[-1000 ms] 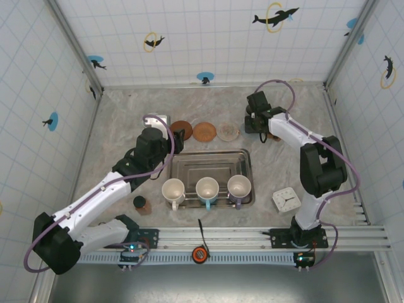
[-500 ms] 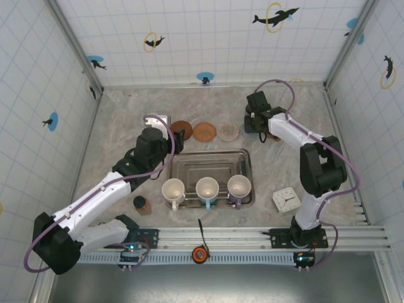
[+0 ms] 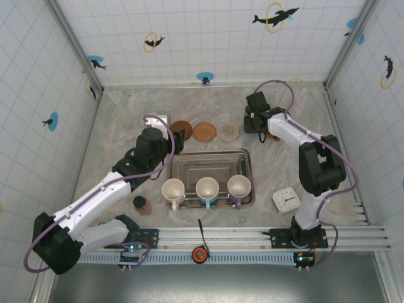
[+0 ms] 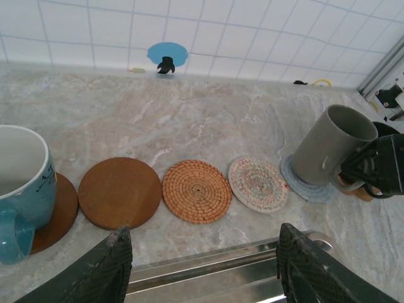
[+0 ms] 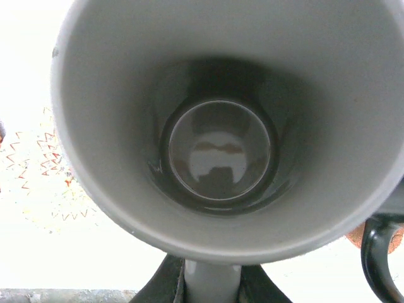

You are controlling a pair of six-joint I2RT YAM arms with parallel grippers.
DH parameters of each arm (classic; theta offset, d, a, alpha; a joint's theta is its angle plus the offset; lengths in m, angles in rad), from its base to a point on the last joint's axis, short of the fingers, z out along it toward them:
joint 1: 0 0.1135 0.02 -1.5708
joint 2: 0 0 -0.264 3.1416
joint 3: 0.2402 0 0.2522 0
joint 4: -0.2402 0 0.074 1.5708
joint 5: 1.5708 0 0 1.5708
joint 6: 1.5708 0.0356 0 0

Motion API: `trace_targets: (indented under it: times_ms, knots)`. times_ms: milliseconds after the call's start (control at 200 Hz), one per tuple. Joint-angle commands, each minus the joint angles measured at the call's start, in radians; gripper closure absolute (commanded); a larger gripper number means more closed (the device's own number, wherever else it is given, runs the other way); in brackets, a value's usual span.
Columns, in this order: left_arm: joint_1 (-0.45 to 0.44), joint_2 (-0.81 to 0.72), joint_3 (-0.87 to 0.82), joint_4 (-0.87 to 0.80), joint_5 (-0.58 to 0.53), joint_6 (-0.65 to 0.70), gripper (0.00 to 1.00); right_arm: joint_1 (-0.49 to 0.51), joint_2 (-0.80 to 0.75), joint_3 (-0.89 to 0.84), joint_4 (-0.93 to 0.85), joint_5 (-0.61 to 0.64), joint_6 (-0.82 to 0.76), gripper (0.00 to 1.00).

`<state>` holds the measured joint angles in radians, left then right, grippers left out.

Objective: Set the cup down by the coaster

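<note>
**Inspector:** Marbled beige tabletop (image 3: 120,107), enclosed by white tiled walls (image 3: 208,44), is noted. Where is the grey ceramic cup (image 4: 331,148) found?

**Assessor:** It is found at 1 o'clock from the rectangular steel tray (image 3: 211,161), tilted over the grey-blue round coaster (image 4: 314,190). Contact between the two cannot be confirmed. Its handle is pinched by the right gripper (image 5: 211,287). The left gripper (image 4: 205,268) is positioned at 11 o'clock of the tray, jaws spread, with nothing between them.

**Inspector:** How is the cup expected to handle?

**Assessor:** It is judged rigid, glazed and therefore slippery, moderately heavy, and breakable if dropped. The handle is considered the soundest hold, with the rim as second choice.

**Inspector:** What counts are entered?

**Assessor:** Six cups are counted: the grey one, a black mug beside it, three cream mugs (image 3: 207,188) along the tray's 6 o'clock edge, and one blue mug (image 4: 22,189). Six coasters are counted in a row at 12 o'clock of the tray. These are a dark wooden disc (image 4: 58,211) under the blue mug, a brown wooden disc (image 4: 120,192), a woven rattan disc (image 4: 197,190), a pale knitted round (image 4: 257,183), the grey-blue one and another brown one. One tray is counted.
</note>
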<state>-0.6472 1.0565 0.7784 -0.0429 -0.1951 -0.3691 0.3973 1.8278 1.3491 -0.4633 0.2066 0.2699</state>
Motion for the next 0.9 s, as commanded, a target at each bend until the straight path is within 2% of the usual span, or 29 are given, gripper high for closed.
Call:
trace_targets:
  times_ms: [0, 896]
  knots:
    - [-0.004, -0.012, 0.014, 0.002, 0.000, 0.013, 0.39, -0.005, 0.004, 0.018, 0.090, 0.026, 0.004, 1.00]
    - [-0.003, -0.031, 0.012, -0.008, -0.002, 0.010, 0.39, -0.005, -0.001, -0.023, 0.101, 0.039, 0.013, 1.00]
